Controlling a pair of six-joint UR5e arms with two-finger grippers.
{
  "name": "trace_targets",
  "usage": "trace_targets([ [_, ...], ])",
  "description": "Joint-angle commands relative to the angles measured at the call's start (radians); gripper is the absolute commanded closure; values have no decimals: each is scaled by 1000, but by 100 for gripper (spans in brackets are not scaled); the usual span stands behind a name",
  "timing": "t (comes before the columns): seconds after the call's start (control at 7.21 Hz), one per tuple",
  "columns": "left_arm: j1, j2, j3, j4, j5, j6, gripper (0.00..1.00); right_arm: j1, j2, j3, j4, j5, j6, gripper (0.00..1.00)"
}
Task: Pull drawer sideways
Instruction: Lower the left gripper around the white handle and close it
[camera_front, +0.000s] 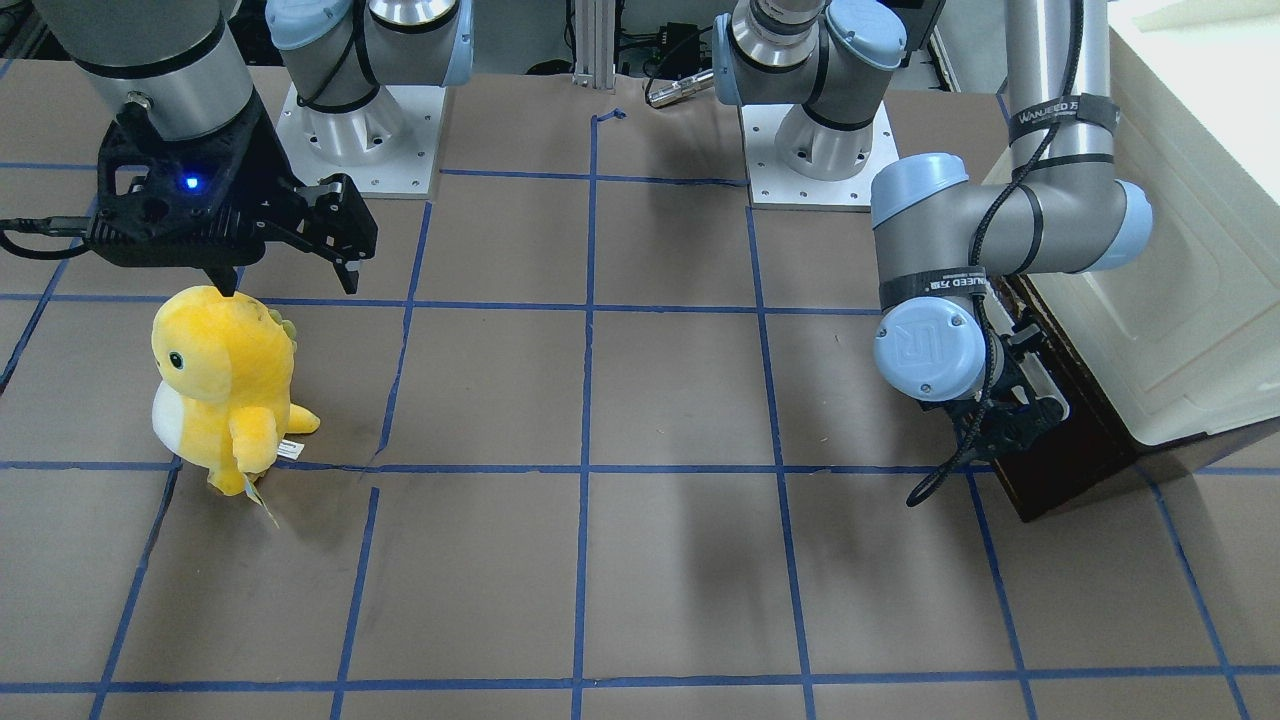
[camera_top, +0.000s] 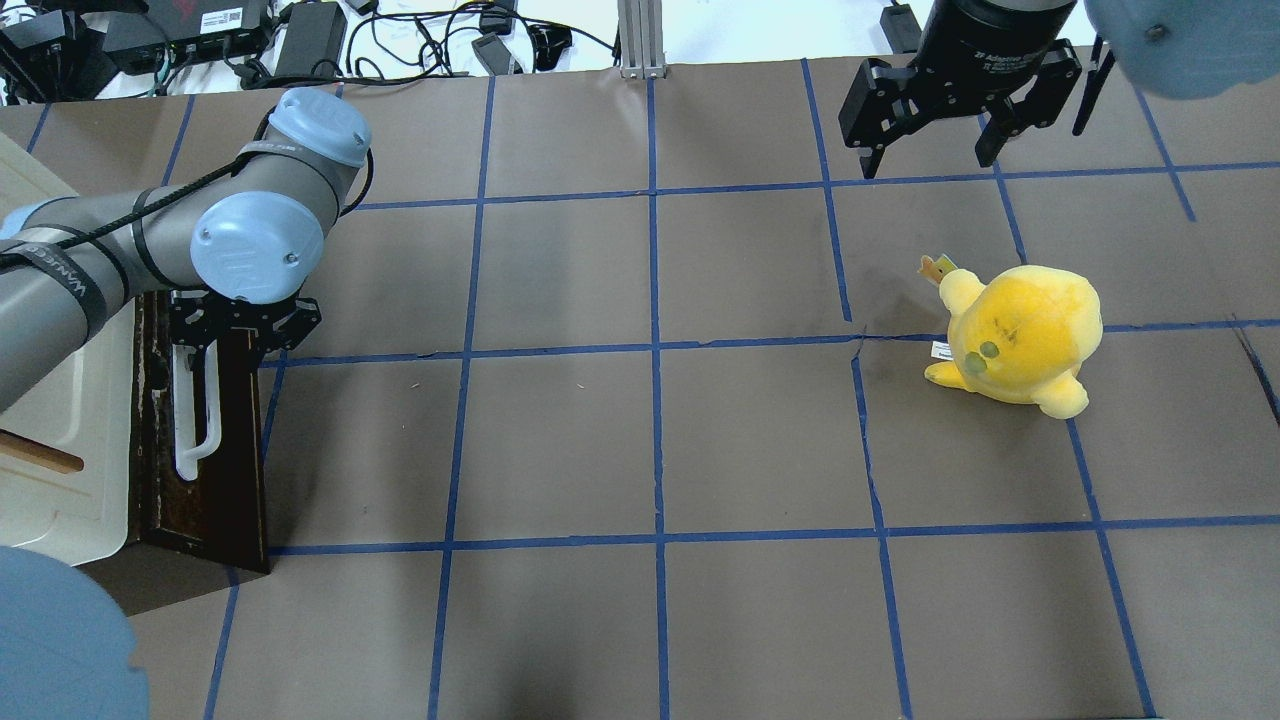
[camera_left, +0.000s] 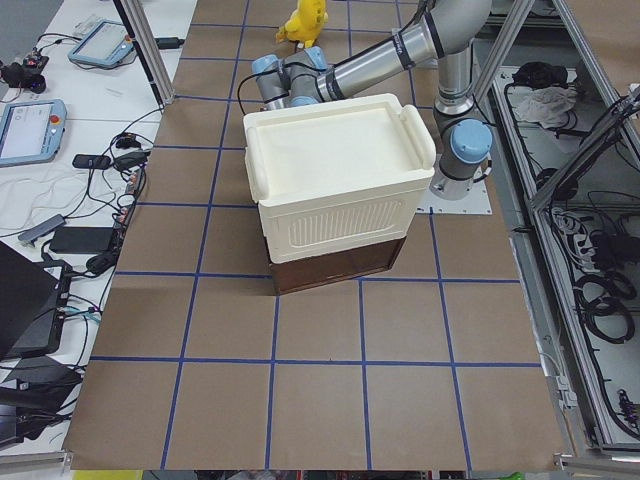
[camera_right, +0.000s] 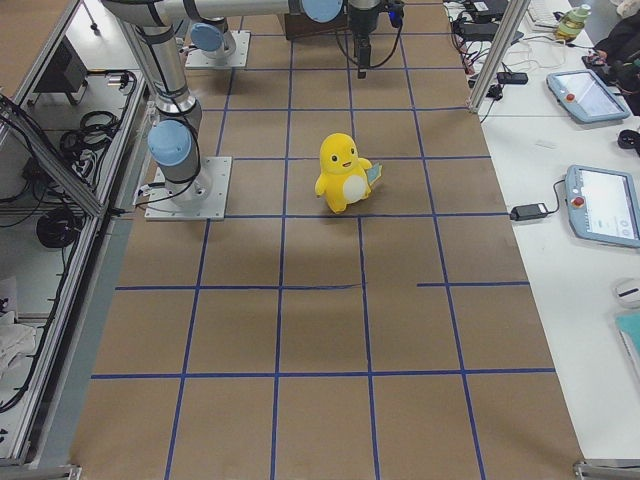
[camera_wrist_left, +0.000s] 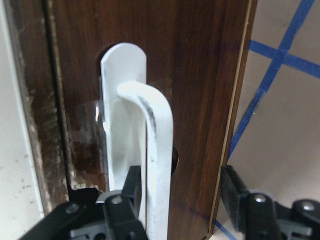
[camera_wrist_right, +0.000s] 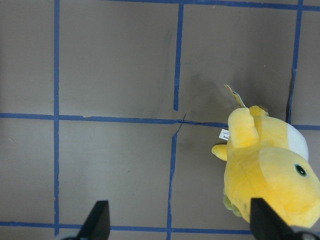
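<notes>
The left gripper (camera_top: 235, 340) is at the drawer (camera_top: 205, 500), its black fingers (camera_wrist_left: 131, 197) about half open and clamping nothing. In the wrist view the long white bar handle (camera_wrist_left: 157, 150) runs up between them, just beside one finger, while the other finger stands well clear of it, past the outer edge of the dark brown front. The rest of the handle and the front stretch away from this claw along the foot of the cream-white cabinet (camera_top: 60, 450), which rises just behind the front on the side away from the open table (camera_top: 650, 450). Whether the near finger actually touches the bar cannot be told. The right gripper (camera_top: 930, 150) hangs above the table at the far side from the drawer, jaws wide apart and empty, tips pointing down. A yellow plush toy (camera_top: 1020, 335) stands upright on the brown paper near this claw – in its own wrist view the toy sits off to one side, close to one fingertip but apart from it. Blue tape lines cross the table under both claws.
</notes>
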Motion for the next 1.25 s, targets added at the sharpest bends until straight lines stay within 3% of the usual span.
trace_targets([
  [0.0, 2, 1, 0, 0, 2, 3, 51, 0, 0, 0, 0, -1, -2, 0],
  [0.55, 2, 14, 0, -3, 2, 9, 55, 0, 0, 0, 0, 1, 0, 0],
  [0.69, 2, 14, 0, -5, 3, 12, 60, 0, 0, 0, 0, 1, 0, 0],
  [1.11, 0, 18, 2, -5, 2, 12, 100, 0, 0, 0, 0, -1, 0, 0],
])
